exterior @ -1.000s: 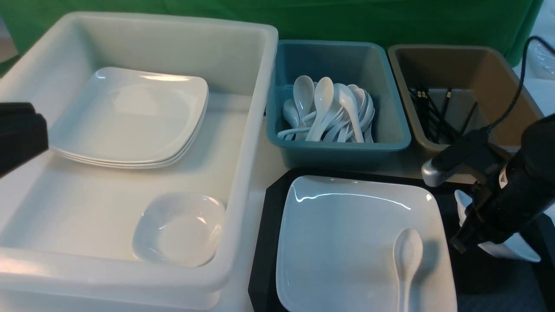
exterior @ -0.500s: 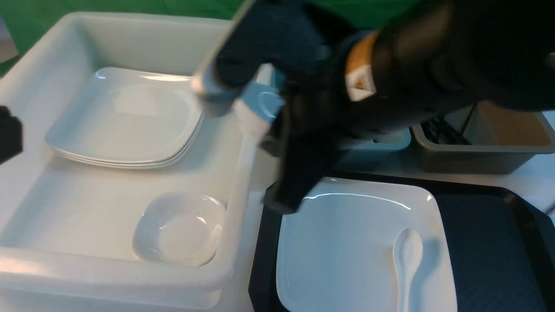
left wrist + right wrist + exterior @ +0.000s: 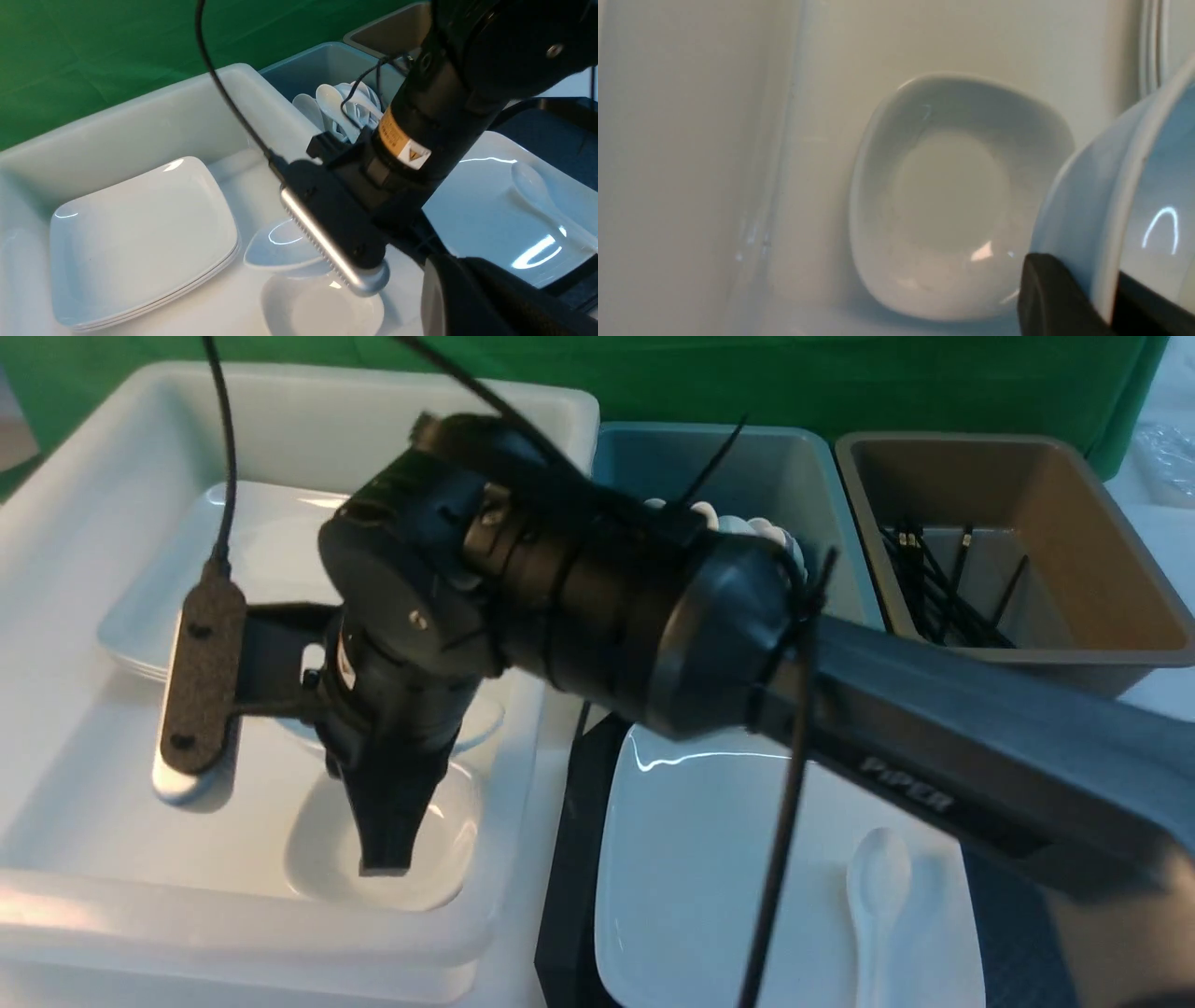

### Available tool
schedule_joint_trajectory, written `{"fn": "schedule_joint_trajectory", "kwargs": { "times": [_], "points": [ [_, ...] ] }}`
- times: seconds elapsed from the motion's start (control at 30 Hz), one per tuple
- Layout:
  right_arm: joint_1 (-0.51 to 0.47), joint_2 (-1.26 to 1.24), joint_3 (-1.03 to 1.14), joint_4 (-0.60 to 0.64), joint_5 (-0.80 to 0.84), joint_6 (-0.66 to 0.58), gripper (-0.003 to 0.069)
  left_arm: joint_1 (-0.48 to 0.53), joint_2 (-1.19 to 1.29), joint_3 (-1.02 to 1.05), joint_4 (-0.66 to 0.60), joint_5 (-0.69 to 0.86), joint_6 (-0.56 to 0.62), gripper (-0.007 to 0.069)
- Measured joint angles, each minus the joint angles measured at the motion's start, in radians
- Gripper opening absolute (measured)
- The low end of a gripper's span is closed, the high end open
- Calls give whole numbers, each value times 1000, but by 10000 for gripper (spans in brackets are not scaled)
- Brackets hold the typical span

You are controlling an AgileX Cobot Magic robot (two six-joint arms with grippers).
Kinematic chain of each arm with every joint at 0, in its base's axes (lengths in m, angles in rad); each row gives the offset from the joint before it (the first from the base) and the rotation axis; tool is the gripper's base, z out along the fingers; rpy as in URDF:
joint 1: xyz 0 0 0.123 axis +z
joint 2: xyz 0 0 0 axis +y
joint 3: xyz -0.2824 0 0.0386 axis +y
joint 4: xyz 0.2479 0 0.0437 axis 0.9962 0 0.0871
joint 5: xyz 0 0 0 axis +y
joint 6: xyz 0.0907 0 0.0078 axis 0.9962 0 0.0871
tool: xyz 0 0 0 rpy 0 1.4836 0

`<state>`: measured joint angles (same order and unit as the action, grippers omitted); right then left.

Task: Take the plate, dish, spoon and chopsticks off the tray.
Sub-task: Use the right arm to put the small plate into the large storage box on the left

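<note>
My right gripper [image 3: 385, 845] is shut on the rim of a small white dish [image 3: 481, 721] and holds it tilted inside the white tub [image 3: 523, 784], just above another small dish [image 3: 322, 854] lying there. The held dish [image 3: 1111, 200] also shows in the right wrist view, with the lying dish [image 3: 948, 196] under it. The large white plate [image 3: 738, 868] sits on the black tray [image 3: 565, 859] with the white spoon [image 3: 878, 887] on it. Black chopsticks [image 3: 943, 588] lie in the brown tub. My left gripper [image 3: 460, 298] is out of the front view.
A stack of large white plates [image 3: 140, 238] lies at the tub's far end. A teal tub [image 3: 822, 495] with several white spoons stands behind the tray, and a brown tub [image 3: 1102, 523] to its right. My right arm crosses over the teal tub and the tray.
My right arm swung from the tray's right side across to the left with the small dish and now holds it low in the white tub. My left gripper left the front view.
</note>
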<state>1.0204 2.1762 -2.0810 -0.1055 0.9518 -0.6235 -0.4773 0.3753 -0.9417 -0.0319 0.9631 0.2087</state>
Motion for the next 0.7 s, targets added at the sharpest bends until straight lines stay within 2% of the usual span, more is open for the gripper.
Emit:
{"fn": "schedule_joint_trajectory", "kwargs": {
  "times": [0.2,0.37,0.53,0.63,0.67,0.7],
  "points": [
    [0,39,-9,89,-18,-33,62,0,0,0,1,0,0,22],
    [-7,62,-16,117,-34,-34,62,0,0,0,1,-9,0,22],
    [-20,68,-19,123,-23,-9,105,0,0,0,1,-9,0,22],
    [-22,68,-19,122,-18,7,274,0,0,0,1,-9,0,22],
    [-22,66,-19,121,-17,8,307,0,0,0,1,-9,0,22],
    [-22,66,-19,119,-12,8,380,0,0,0,0,-9,0,22]
  ]
}}
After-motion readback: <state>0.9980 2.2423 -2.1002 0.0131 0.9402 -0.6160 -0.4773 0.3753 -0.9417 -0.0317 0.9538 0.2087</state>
